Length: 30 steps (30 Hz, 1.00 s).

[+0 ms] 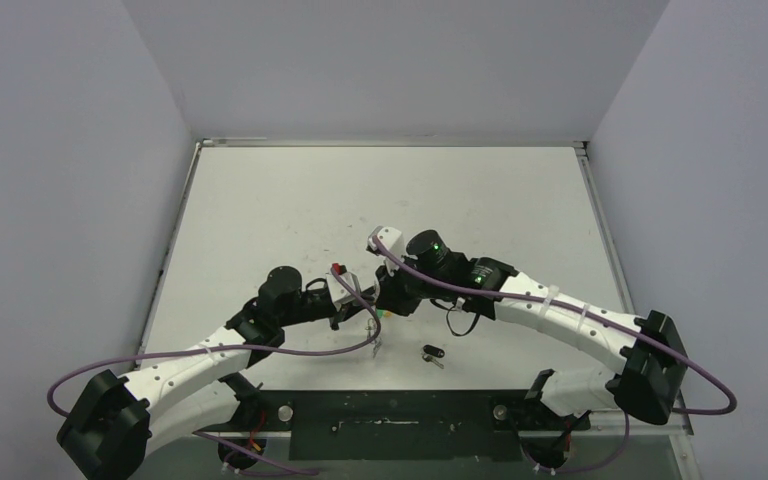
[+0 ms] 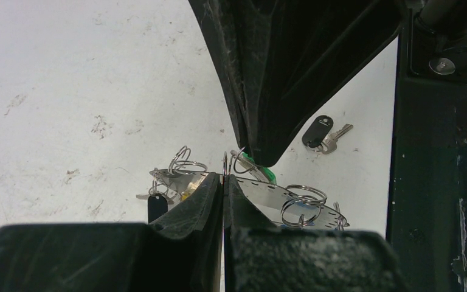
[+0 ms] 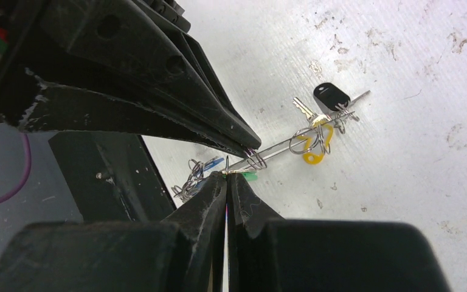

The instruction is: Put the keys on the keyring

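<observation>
Keyring [image 3: 280, 146]: a thin silvery piece strung with small split rings [image 2: 304, 196]. It is held up in the air over the near middle of the desk [image 1: 290, 200], between the two arms, and both sets of jaws meet at it tip to tip. The left gripper [image 2: 223, 177] has its jaws pressed together on a thin wire of the keyring. The right gripper [image 3: 226, 176] has its jaws closed just as tight on a thin wire beside the green tag [image 3: 249, 176]. Whether that wire is the keyring itself or a key's small ring cannot be told. A yellow tag [image 3: 312, 152] and a black tag [image 3: 331, 96] hang at one end, and a blue key [image 3: 210, 164] at the other. A black-headed key [image 2: 318, 131] lies loose on the desk, apart from the keyring and near the dark base plate [image 2: 438, 182].
</observation>
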Each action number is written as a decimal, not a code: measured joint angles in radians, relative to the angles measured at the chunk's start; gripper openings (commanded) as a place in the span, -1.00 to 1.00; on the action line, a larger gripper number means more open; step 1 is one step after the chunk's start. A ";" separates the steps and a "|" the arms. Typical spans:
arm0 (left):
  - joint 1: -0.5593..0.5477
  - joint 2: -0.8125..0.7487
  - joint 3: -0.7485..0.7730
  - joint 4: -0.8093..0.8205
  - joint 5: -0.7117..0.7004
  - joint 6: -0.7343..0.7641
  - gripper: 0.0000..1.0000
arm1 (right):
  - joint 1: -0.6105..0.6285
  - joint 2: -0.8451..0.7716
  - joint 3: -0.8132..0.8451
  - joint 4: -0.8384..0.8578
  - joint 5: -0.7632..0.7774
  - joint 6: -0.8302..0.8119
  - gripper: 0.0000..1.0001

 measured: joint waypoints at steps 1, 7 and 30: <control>0.000 0.000 0.000 0.000 0.000 0.000 -1.00 | 0.000 -0.005 0.000 0.001 0.000 -0.003 -1.00; 0.000 0.000 0.000 0.000 0.000 0.000 -1.00 | 0.000 -0.006 0.000 -0.005 0.007 -0.014 -1.00; 0.000 0.002 0.000 0.002 0.000 0.000 -1.00 | 0.000 0.018 0.000 -0.019 0.051 -0.014 -1.00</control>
